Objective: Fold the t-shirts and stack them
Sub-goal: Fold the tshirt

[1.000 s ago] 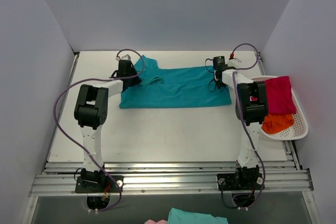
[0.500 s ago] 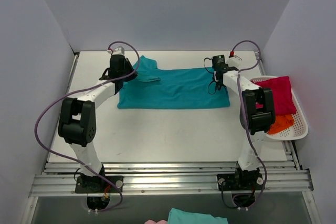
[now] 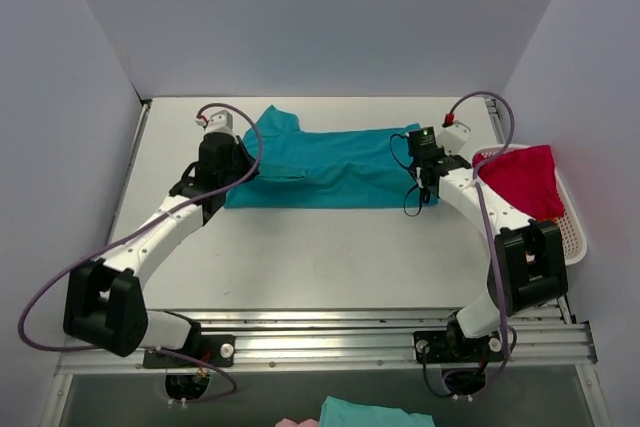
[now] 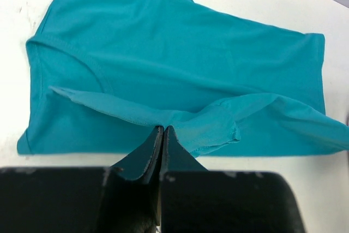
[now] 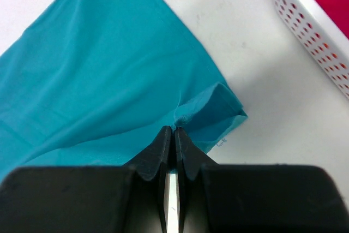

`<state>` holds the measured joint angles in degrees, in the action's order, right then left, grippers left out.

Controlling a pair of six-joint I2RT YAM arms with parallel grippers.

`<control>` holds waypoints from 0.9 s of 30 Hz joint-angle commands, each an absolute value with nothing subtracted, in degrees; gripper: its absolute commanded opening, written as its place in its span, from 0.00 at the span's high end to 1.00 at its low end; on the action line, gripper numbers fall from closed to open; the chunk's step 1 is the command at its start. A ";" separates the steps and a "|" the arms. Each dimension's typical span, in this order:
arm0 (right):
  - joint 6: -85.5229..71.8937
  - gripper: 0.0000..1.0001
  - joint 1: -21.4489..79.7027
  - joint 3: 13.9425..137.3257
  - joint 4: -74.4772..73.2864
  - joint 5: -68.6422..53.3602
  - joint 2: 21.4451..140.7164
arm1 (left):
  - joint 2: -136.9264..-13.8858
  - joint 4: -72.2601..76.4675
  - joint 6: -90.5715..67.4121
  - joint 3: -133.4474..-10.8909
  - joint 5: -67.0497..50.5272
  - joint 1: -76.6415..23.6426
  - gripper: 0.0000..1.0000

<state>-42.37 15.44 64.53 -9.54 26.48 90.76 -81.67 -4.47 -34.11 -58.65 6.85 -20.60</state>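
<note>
Top external view: teal t-shirt [image 3: 330,162] lies doubled over at far side of table [image 3: 300,247]. Left gripper [image 4: 162,130] clamped on raised cloth edge at shirt's left end; right gripper [image 5: 173,130] pinching corner at right end. Step, as judged: opening out the shirt, before the first fold. Next move calls for carrying both pinched edges across together, cloth taut.

I count two arms of my own, with one gripper on each: my left gripper [image 4: 163,130] and my right gripper [image 5: 173,131], four fingers in all. There are two purple cables [image 3: 490,95], one per arm. Two t-shirts show: one teal-blue t-shirt [image 3: 330,162] and one crimson-pink t-shirt [image 3: 520,179]. There is one white slatted basket [image 5: 305,20] and one table [image 3: 300,247]. One more teal cloth [image 3: 375,414] shows at the bottom edge.
</note>
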 commanded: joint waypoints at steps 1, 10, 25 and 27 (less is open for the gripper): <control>-43.68 1.00 15.73 58.21 -10.99 29.44 84.65 | -73.24 -7.73 -35.33 -55.29 11.59 -22.41 0.98; -44.03 1.00 16.61 47.12 -11.77 28.39 70.33 | -58.21 -14.50 -38.76 -43.87 15.64 -26.98 0.98; -44.65 1.00 18.19 36.57 -15.12 23.65 55.29 | -41.24 -31.28 -48.24 -40.87 19.60 -35.24 0.98; -44.82 1.00 18.28 35.78 -14.94 21.19 54.41 | -39.91 -33.57 -50.09 -40.69 20.65 -36.99 0.98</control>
<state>-43.90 17.74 37.23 -13.23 23.66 56.27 -42.19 -28.40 -46.22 -39.44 17.89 -35.09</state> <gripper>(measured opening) 0.008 0.034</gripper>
